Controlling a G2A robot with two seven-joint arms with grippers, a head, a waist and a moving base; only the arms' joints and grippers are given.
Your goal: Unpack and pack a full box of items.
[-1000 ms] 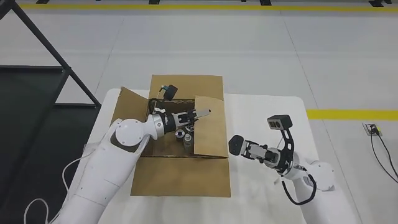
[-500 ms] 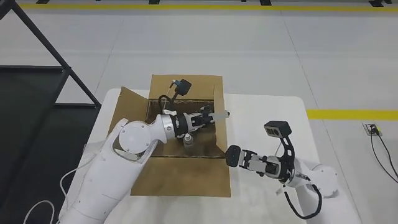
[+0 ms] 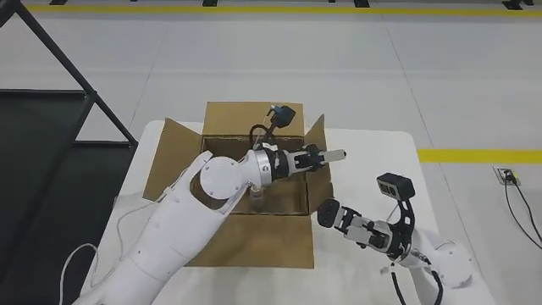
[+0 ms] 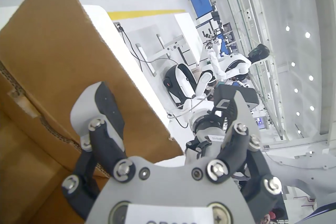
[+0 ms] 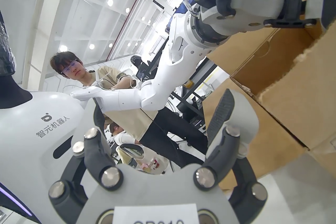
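Nearest the robot, the right gripper (image 3: 324,213) sits low over the white counter (image 3: 364,169), just beside the near right corner of the cardboard box (image 3: 246,241). Its jaws are spread wide with nothing between them (its wrist view looks up along the box's outer wall). The box stands open on the counter, its near flap folded out flat toward the robot and its left flap (image 3: 174,157) angled outward. Inside, partly hidden under the left arm, is a small pale item (image 3: 254,191), possibly a bottle. The left arm lies across the open box. The left gripper (image 3: 332,154) hangs at the right flap (image 3: 317,135), which stands nearly upright, and its jaws are wide apart and hold nothing. Farthest off, the back flap (image 3: 246,117) lies folded out.
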